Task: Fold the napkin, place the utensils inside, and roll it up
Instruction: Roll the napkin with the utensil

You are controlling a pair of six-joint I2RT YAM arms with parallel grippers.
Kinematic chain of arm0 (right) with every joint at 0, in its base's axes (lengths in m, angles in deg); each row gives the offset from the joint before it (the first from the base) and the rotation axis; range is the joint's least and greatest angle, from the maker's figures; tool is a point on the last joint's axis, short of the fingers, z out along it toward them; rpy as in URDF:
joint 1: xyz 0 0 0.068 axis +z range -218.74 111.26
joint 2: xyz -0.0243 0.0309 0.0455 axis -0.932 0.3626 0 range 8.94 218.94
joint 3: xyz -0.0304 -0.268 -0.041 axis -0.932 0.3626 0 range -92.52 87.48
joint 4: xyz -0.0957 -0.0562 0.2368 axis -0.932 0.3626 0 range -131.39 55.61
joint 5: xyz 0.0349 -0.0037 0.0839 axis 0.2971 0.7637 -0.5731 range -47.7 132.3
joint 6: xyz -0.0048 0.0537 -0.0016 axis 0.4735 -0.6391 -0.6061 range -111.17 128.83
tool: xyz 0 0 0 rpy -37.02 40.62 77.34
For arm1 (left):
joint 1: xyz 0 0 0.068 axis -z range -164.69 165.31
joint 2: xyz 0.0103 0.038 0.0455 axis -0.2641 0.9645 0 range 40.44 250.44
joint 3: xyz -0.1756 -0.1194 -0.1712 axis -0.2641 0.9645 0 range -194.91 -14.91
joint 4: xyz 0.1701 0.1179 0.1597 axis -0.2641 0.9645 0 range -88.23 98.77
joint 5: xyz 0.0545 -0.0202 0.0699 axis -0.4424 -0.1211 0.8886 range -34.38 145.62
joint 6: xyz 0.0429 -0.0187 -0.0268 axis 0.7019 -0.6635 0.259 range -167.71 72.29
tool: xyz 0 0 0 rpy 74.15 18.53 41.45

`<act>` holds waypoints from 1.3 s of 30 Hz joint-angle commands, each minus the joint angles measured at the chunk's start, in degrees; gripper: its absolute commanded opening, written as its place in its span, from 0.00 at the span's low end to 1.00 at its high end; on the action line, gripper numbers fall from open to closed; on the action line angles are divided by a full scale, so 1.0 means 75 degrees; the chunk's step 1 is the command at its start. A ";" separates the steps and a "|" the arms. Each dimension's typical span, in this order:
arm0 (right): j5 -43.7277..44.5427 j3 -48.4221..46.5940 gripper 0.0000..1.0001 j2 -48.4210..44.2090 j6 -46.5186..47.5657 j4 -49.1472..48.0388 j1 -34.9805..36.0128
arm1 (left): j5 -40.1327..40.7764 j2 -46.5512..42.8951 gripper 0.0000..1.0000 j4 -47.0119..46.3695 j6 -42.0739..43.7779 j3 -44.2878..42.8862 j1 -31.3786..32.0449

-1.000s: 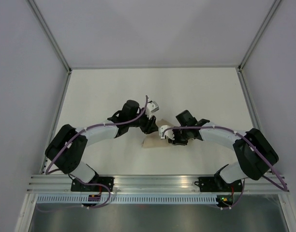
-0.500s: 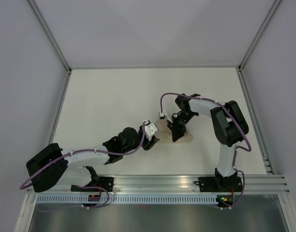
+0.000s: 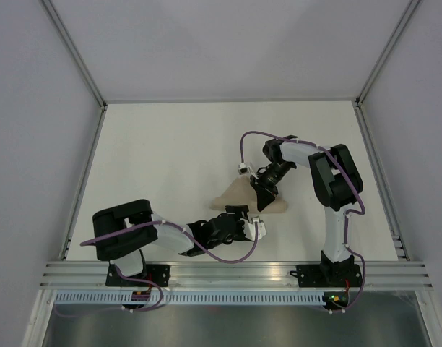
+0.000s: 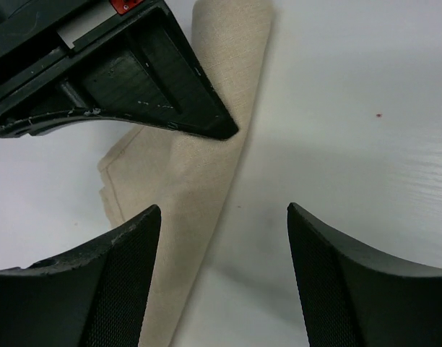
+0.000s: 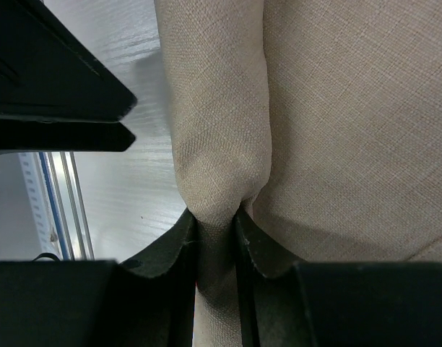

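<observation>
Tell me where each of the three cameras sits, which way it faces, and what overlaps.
Top external: above and behind the bases, facing down onto the white table; left arm and right arm show.
Left wrist: on the left arm, facing down past its open left tool at the large plain beige cloth napkin.
Right wrist: close on the napkin fold pinched in the right tool.
Shared: every view shows the napkin.

Soft, even light falls from overhead, and the white desk (image 3: 156, 152) is evenly bright. Shadows under the arms (image 3: 163, 235) are faint. Up close, the left end effector (image 4: 222, 217) looks dark and soft-edged, while the napkin (image 5: 336, 108) weave is sharp in the right wrist view.
</observation>
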 commanded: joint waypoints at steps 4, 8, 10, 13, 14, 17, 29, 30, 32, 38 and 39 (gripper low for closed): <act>0.1308 0.0298 0.16 0.0704 0.0390 -0.0502 0.0002 | 0.0602 0.0964 0.75 -0.1330 0.1668 -0.0514 -0.0021; 0.1308 0.0263 0.16 0.0762 0.0402 -0.0479 -0.0009 | 0.0192 0.1152 0.71 -0.0663 0.1412 -0.0736 -0.0243; 0.1308 0.0263 0.16 0.0797 0.0425 -0.0456 -0.0021 | -0.0100 0.1187 0.64 -0.0206 0.1155 -0.0854 -0.0373; 0.1320 0.0263 0.16 0.0833 0.0425 -0.0444 -0.0021 | -0.0463 0.1187 0.48 0.0322 0.0803 -0.0983 -0.0619; 0.1320 0.0263 0.16 0.0844 0.0437 -0.0444 -0.0021 | -0.0546 0.1210 0.44 0.0474 0.0732 -0.1029 -0.0700; 0.1308 0.0251 0.17 0.0880 0.0437 -0.0432 -0.0033 | -0.0851 0.1327 0.36 0.0885 0.0533 -0.1158 -0.0771; 0.1121 0.0333 0.27 0.0470 0.0133 -0.0631 -0.0068 | -0.2678 0.1433 0.02 0.3169 -0.0534 -0.1955 -0.1321; 0.1109 0.0391 0.30 0.0319 0.0051 -0.0689 -0.0068 | -0.2796 0.1445 0.02 0.3287 -0.0615 -0.2014 -0.1380; 0.1086 0.0462 0.38 0.0142 -0.0113 -0.0865 -0.0079 | -0.3229 0.1480 0.02 0.3510 -0.0710 -0.2142 -0.1521; 0.0910 0.0650 0.50 -0.0713 -0.0488 -0.1146 -0.0231 | -0.4027 0.1620 0.02 0.4272 -0.0932 -0.2505 -0.1779; 0.0910 0.0661 0.50 -0.0934 -0.0698 -0.1274 -0.0267 | -0.4202 0.1655 0.02 0.4447 -0.0979 -0.2541 -0.1803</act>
